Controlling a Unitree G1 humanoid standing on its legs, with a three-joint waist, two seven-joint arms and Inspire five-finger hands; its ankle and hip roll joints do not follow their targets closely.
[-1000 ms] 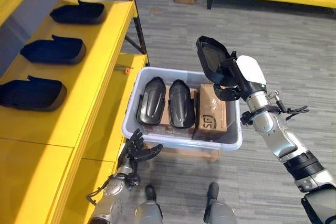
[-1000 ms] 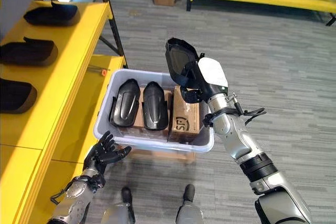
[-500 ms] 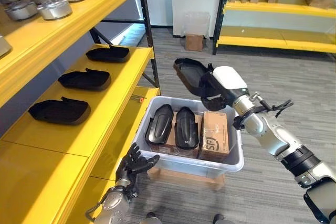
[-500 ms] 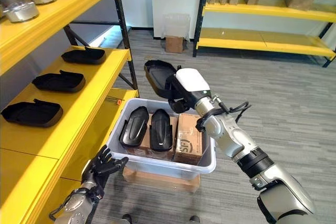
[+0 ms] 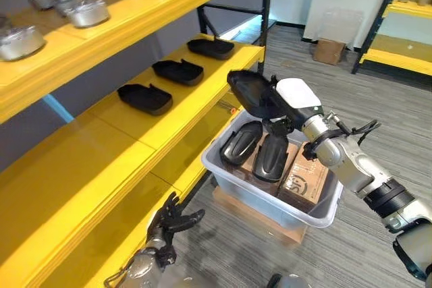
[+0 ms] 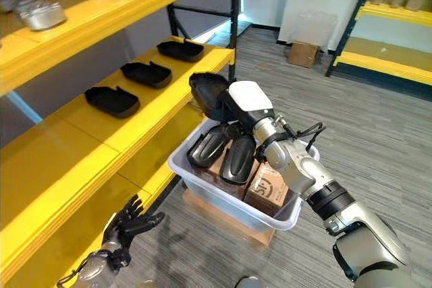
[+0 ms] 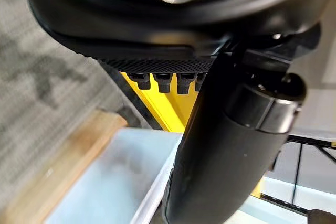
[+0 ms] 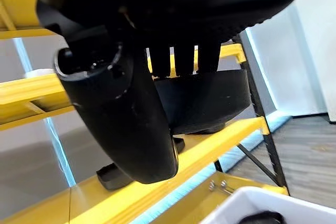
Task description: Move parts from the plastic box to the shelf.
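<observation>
**Robot holds black part between box and shelf**

While its left hand point(image 5: 170, 222) hung low beside the yellow shelf's lower front edge with fingers spread and nothing in them, the robot's right hand point(image 5: 287, 102) gripped a black part point(image 5: 248, 92), its thumb and fingers curled round the piece. The part was raised above the far rim of the plastic box point(image 5: 239, 185), just beside the front edge of the yellow shelf point(image 5: 169, 136), touching neither.

Two more black parts point(image 6: 207, 147) point(image 6: 237, 158) lay side by side in the box, resting on brown cardboard boxes point(image 6: 265, 189) packed inside it. The plastic box itself stood on a flat wooden board point(image 5: 251, 213) on the grey floor.

Three black parts point(image 5: 144, 98) point(image 5: 177, 71) point(image 5: 210, 47) sat in a row, apart from one another, on the shelf's middle level. On the level above stood several silver metal parts point(image 5: 88, 12). Farther back, a small cardboard box point(image 5: 329, 50) stood on the floor near a second yellow rack point(image 6: 395, 11).
</observation>
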